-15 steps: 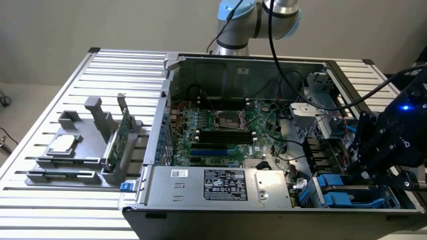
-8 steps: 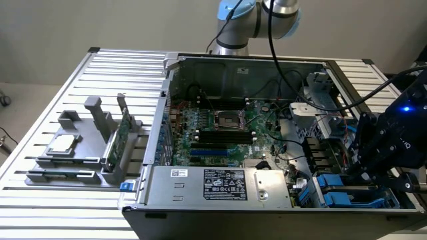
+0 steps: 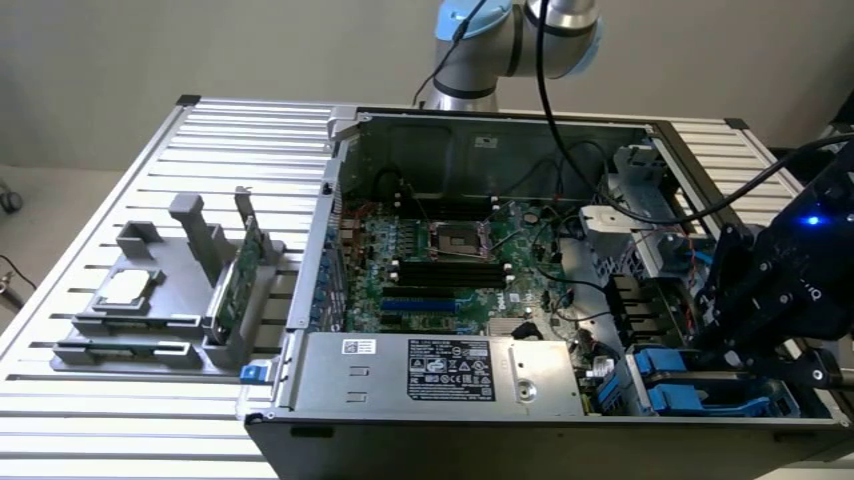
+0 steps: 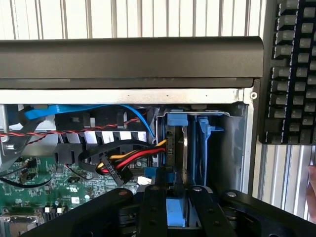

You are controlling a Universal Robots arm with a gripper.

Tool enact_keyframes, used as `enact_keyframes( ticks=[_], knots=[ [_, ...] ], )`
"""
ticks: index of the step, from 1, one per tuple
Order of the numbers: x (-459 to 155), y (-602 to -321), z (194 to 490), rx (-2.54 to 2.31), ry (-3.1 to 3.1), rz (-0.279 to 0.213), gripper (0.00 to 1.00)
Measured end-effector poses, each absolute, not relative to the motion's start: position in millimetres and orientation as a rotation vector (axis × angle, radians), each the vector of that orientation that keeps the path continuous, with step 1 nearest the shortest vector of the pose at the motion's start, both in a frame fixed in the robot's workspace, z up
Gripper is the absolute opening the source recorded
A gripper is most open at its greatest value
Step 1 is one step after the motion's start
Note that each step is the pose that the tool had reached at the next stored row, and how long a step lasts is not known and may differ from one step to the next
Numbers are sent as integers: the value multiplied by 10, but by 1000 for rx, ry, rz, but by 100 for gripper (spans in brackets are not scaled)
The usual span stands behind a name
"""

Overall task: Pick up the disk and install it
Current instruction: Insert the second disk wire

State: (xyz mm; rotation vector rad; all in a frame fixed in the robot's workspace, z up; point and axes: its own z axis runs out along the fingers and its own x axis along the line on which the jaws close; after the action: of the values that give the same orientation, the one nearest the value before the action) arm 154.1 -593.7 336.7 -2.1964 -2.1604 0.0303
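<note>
The disk, edge-on in its blue plastic carrier, stands upright in the drive bay at the corner of the open computer case. My gripper sits directly over it, with the blue carrier between its two black arms. In the exterior view the gripper hangs at the exterior view's right, just above the blue carriers in the case's near right corner. The silver face and label of the disk are hidden.
Red, yellow and black power cables and a blue cable run beside the bay. The case holds a motherboard and a power supply. A grey fixture with a chip and a green card stands at the exterior view's left. A keyboard lies outside the case.
</note>
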Motion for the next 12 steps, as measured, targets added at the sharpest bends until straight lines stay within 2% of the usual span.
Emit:
enact_keyframes(
  ticks=[12],
  knots=[
    [1428,-5977,3640,-2197,-2161,31,24]
  ],
)
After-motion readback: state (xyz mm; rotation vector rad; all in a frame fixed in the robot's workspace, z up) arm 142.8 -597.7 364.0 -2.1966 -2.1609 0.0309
